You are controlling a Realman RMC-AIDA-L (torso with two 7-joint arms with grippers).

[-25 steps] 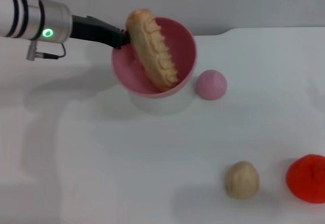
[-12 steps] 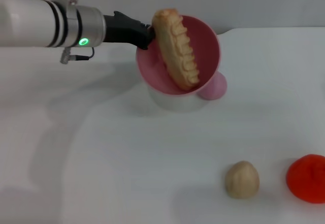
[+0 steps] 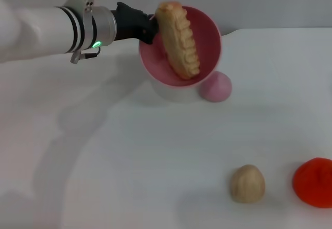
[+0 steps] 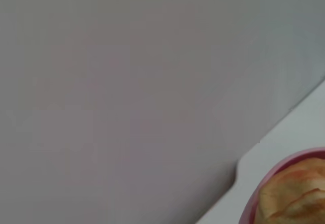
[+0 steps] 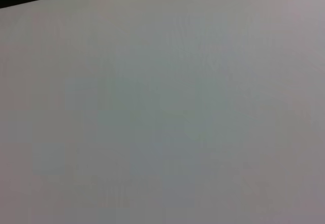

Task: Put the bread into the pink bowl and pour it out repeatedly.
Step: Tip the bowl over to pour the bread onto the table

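Risk: your left gripper (image 3: 148,27), clamped on the tilted pink bowl (image 3: 205,26) rim at upper centre, may spill the bread (image 3: 179,39) onto the pink dome (image 3: 216,86).

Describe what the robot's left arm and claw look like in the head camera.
The left arm is white, ending in a silver wrist cuff with black rings, a glowing green indicator light and a thin grey cable. The left claw is black. The right arm is out of view.

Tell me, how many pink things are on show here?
2: the pink bowl, tipped and lifted by the left gripper with the bread inside, and a small pink dome on the table beside it.
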